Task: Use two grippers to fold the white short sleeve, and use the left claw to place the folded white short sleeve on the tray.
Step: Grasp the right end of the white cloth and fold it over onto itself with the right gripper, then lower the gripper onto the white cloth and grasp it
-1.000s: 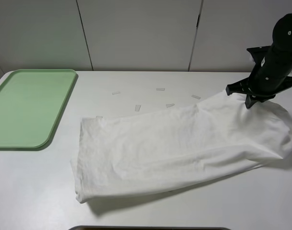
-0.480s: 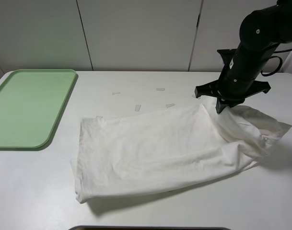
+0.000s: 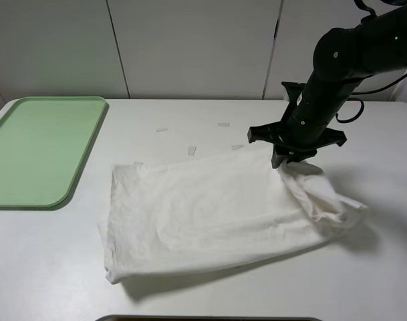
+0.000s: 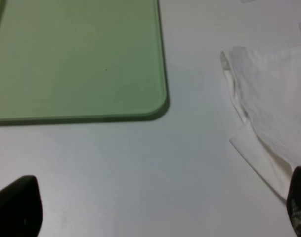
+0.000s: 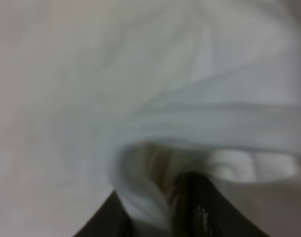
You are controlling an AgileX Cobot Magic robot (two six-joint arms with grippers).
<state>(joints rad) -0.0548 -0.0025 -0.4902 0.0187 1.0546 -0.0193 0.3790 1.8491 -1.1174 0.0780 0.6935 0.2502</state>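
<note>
Nearest, my left gripper [image 4: 157, 205] is hovering over the white table [image 4: 140, 168] with its jaws spread wide and holding nothing, just beside the left edge of the large plain white cotton T-shirt [image 3: 203, 214]. The shirt is lying mid-table. Farther right, my right gripper [image 3: 284, 160] is above the table, drawing the shirt's held right end leftward, probably to fold it. Cloth is bunching between those jaws, which are starting to open. Far left, the pale green rectangular plastic tray [image 3: 36, 150] is lying well apart.

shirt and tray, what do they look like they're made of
The shirt looks like soft matte cloth, probably cotton: it creases, bunches and drapes in loose folds. The tray looks like moulded plastic, pale green with a smooth, faintly glossy face: it has rounded corners and a low raised rim.
</note>
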